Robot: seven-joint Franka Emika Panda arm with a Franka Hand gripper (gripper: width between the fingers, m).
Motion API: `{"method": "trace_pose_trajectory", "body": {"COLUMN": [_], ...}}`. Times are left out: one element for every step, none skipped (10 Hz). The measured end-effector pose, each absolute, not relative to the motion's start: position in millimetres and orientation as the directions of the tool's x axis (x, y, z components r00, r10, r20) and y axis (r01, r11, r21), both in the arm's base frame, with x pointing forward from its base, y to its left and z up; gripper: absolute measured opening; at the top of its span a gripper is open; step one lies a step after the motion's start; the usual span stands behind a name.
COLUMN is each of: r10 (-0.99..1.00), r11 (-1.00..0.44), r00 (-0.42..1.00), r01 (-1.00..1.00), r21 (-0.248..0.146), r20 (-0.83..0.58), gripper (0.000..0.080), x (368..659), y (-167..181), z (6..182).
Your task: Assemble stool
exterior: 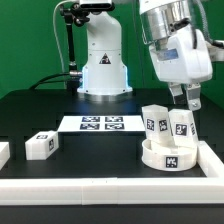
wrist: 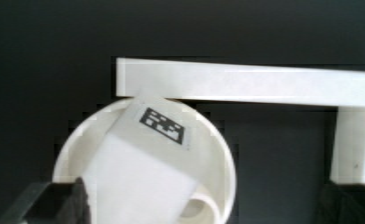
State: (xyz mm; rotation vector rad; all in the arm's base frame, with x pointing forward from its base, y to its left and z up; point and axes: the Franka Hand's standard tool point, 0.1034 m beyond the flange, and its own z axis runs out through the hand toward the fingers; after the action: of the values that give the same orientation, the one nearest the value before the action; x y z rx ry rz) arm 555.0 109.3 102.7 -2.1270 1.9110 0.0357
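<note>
Pincer (exterior: 187, 102) reads as released: jaws wide, hovering just above the top of the white blocky tagged plastic leg (exterior: 182, 126) on the exterior view's right, with no clamp on it that I can see. Wrist view agrees: leg sits below the gap between the dark fingers (wrist: 46, 205) with slack on one side.

That leg stands upright in the short white round plastic disc seat (exterior: 170, 157). A second upright leg (exterior: 155, 122) is just beside it, to the exterior view's left. Seat sits tucked in the corner of the white border rails (exterior: 213, 158), close to both.

My read: stool is part-built, more legs to fetch. Next candidate is the loose white leg block (exterior: 42, 145). It's well apart from the pincer toward the exterior view's left, lying on its side on the black worktop (exterior: 110, 155). Long axis looks roughly across the view, can't be firm. Another white piece (exterior: 3, 152) is cut by the frame edge.

Exit should be straight up: second upright leg is tight alongside and the rails box in the other sides. After that, open worktop leftward. Flat white marker board (exterior: 100, 124) lies behind the path, not in it.
</note>
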Motion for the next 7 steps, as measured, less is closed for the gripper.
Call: {"method": "trace_pose_trajectory", "body": {"r10": [-0.963,-0.929,-0.862,-0.792,-0.665,-0.547,-0.552], "r11": [-0.149,-0.298,-0.466,-0.58,-0.728,-0.824,-0.82], "r00": [0.188,0.332,0.495,0.606,0.747,0.837,0.834], "r01": [-0.969,-0.933,-0.86,-0.786,-0.655,-0.536,-0.541], "r21": [-0.199,-0.201,-0.208,-0.214,-0.204,-0.184,-0.187], "r20": [-0.192,-0.165,-0.114,-0.077,-0.026,0.01,0.008], "gripper": [0.0649,0.0649,0.0649,0.0649,0.0649,0.0649,0.0649], "x": [555,555,560,562,563,563,563], "y": [109,111,112,113,115,120,118], "z": [102.4,103.2,106.5,107.6,107.1,106.3,106.1]}}
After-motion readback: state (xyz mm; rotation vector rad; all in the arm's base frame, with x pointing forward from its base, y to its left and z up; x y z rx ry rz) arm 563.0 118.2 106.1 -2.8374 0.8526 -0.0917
